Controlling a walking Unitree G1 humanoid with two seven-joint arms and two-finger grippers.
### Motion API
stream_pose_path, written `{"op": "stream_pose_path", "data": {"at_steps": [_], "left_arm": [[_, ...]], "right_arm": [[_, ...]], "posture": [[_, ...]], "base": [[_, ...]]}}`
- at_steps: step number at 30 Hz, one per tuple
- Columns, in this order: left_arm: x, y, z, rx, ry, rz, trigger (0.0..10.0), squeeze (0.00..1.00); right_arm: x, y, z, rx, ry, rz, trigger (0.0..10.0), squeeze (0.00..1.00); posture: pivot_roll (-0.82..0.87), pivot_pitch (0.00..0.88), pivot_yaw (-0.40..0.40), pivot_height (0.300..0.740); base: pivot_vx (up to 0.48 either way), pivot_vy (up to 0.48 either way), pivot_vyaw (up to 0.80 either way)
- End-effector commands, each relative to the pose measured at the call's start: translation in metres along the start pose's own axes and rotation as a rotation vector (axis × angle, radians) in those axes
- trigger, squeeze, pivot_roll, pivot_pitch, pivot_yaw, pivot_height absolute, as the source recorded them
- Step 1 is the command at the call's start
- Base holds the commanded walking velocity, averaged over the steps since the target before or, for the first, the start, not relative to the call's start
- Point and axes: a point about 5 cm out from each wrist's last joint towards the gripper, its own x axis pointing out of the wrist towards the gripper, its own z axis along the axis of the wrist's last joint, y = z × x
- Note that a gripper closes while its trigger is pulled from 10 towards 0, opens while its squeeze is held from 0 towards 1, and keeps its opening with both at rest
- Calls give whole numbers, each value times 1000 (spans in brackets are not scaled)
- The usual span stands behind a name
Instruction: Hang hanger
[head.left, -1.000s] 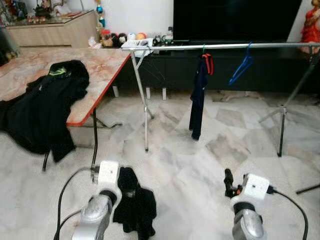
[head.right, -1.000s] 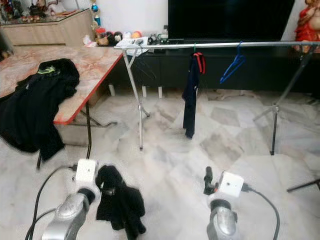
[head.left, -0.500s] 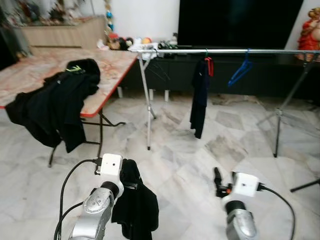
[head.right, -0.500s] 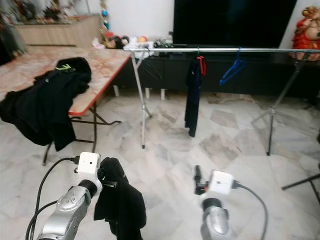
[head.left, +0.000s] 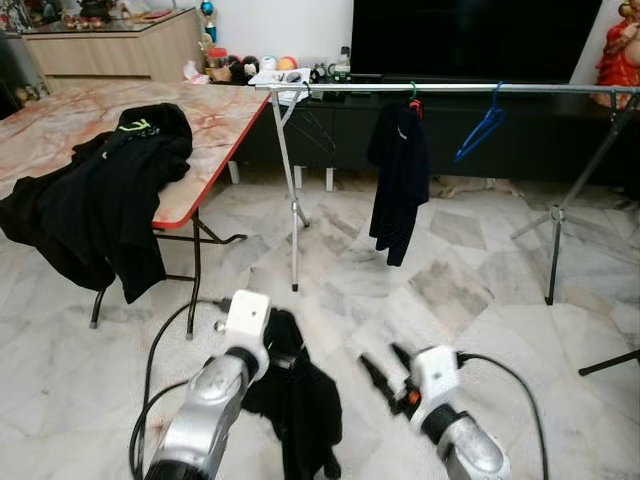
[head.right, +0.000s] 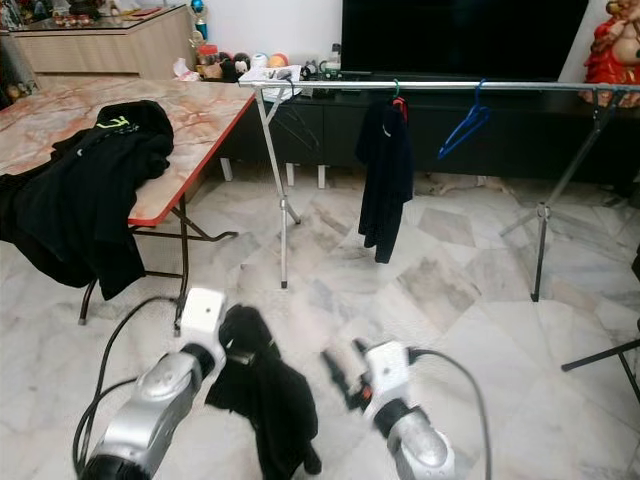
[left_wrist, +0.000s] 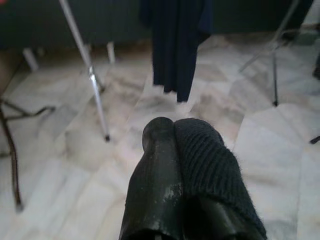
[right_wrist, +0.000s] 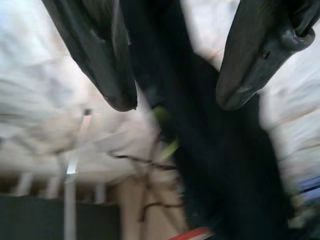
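Observation:
My left gripper (head.left: 281, 346) is shut on a black garment (head.left: 298, 400) that droops from it low over the floor; in the left wrist view one black finger (left_wrist: 156, 165) presses against the knit cloth (left_wrist: 210, 170). My right gripper (head.left: 386, 368) stands open just right of the garment, its fingers turned toward it. In the blurred right wrist view the fingers (right_wrist: 95, 55) are spread with dark cloth (right_wrist: 220, 165) beyond them. Ahead, a metal clothes rail (head.left: 450, 89) carries a dark garment on a red hanger (head.left: 400, 170) and a bare blue hanger (head.left: 480, 135).
A marble-topped folding table (head.left: 215, 120) with a red edge stands at the left, black clothes (head.left: 100, 200) draped over it. The rail's tripod legs (head.left: 555, 240) stand on the marble floor. A dark TV unit (head.left: 480, 40) lines the far wall.
My right gripper has swung inward to point at the held garment. The left arm has lifted the garment slightly forward. The camera has shifted, and the dark garment on the rail now hangs wider.

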Motion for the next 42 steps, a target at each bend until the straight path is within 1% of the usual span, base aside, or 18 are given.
{"op": "stream_pose_path", "data": {"at_steps": [1,2,4,8,11,14,16,17,18,20,21,22,28,30,31,36,38,42], "left_arm": [[7,-6,17,26,-44,-28,10000,0],[9,-9,20,31,-49,-39,10000,0],[11,-11,23,28,-53,-46,10000,0],[14,-18,29,38,-62,-80,10000,0],[16,-23,31,39,-60,-100,10000,0],[17,-27,32,47,-59,-116,10000,0],[18,-31,35,57,-62,-139,10000,0],[18,-31,35,57,-62,-139,10000,0],[18,-35,38,57,-67,-154,10000,0],[19,-37,39,61,-70,-168,10000,0],[20,-40,41,69,-72,-183,10000,0],[20,-43,43,71,-74,-193,10000,0],[21,-53,48,81,-81,-239,10000,0],[20,-57,49,82,-82,-255,10000,0],[20,-60,50,82,-83,-261,10000,0],[22,-71,58,47,-100,-299,10000,0],[24,-79,65,37,-118,-328,10000,0],[26,-86,75,17,-142,-361,10000,0]], "right_arm": [[-5,0,2,36,-15,100,10000,0],[-8,-2,3,32,-11,129,10000,0],[-10,-4,5,22,-15,138,10000,0],[-13,-20,19,-4,-77,88,10000,0],[-18,-30,23,0,-110,75,10000,0],[-20,-31,24,19,-131,92,10000,0],[-21,-29,26,18,-136,147,10000,0],[-21,-29,26,18,-136,147,10000,0],[-23,-27,24,-15,-103,189,10000,0],[-24,-28,22,-51,-71,212,10000,0],[-25,-30,19,-103,-26,227,10000,0],[-25,-33,17,-156,11,228,10000,0],[-26,-41,12,-331,136,246,10000,0],[-24,-41,14,-370,136,237,10000,0],[-20,-41,18,-378,102,209,10000,0],[-11,-36,18,-410,57,158,10000,0],[-8,-35,18,-405,32,105,10000,0],[-5,-34,18,-426,13,53,10000,0]], "posture": [[55,12,19,740],[54,10,16,740],[54,10,16,740],[53,10,9,740],[53,5,5,740],[57,4,1,740],[61,3,0,740],[61,3,0,740],[62,3,-2,740],[62,2,-7,740],[62,2,-7,740],[63,3,-11,740],[63,3,-19,740],[62,6,-21,740],[62,6,-22,740],[66,12,-24,740],[66,12,-24,740],[62,11,-15,740]], "base": [[0,0,0],[0,0,0],[0,0,0],[0,0,0],[0,0,0],[0,0,0],[0,0,0],[0,0,0],[0,0,0],[0,0,0],[0,0,0],[0,0,0],[0,0,0],[0,0,0],[0,0,0],[0,0,0],[0,0,0],[0,0,0]]}}
